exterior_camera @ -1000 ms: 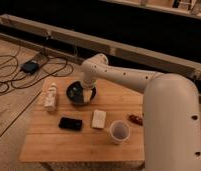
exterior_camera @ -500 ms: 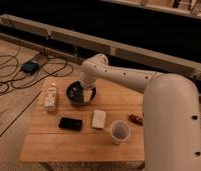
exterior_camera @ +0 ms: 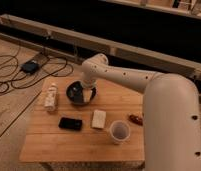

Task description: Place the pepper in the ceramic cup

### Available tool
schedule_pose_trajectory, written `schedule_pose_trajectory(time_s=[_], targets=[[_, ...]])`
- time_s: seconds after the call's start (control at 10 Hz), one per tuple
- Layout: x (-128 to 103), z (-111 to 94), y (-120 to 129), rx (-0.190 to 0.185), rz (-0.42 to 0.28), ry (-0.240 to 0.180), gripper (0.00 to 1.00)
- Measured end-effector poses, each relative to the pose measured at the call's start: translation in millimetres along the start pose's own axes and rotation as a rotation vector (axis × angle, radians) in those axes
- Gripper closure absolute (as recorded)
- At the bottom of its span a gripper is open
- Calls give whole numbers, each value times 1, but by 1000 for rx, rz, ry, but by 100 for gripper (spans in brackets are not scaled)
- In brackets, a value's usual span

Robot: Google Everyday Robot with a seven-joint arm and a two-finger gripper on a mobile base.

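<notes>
The small dark red pepper (exterior_camera: 136,119) lies on the wooden table (exterior_camera: 54,142) near its right edge. The pale ceramic cup (exterior_camera: 120,131) stands upright just left and in front of it, near the front edge. My gripper (exterior_camera: 83,95) hangs from the white arm over the dark bowl (exterior_camera: 74,90) at the table's back left, well away from the pepper and the cup.
A pale bottle (exterior_camera: 51,97) lies at the left of the table. A black flat device (exterior_camera: 70,123) and a white rectangular block (exterior_camera: 99,119) lie in the middle. Cables and a black box (exterior_camera: 30,66) are on the floor to the left.
</notes>
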Motion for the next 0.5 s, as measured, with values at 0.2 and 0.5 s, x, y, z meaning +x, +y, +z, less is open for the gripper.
schedule_pose_trajectory(time_s=[0.2, 0.5], targets=[[0, 0, 0, 0, 0, 0, 20], [37, 2, 2, -27, 31, 33, 20]])
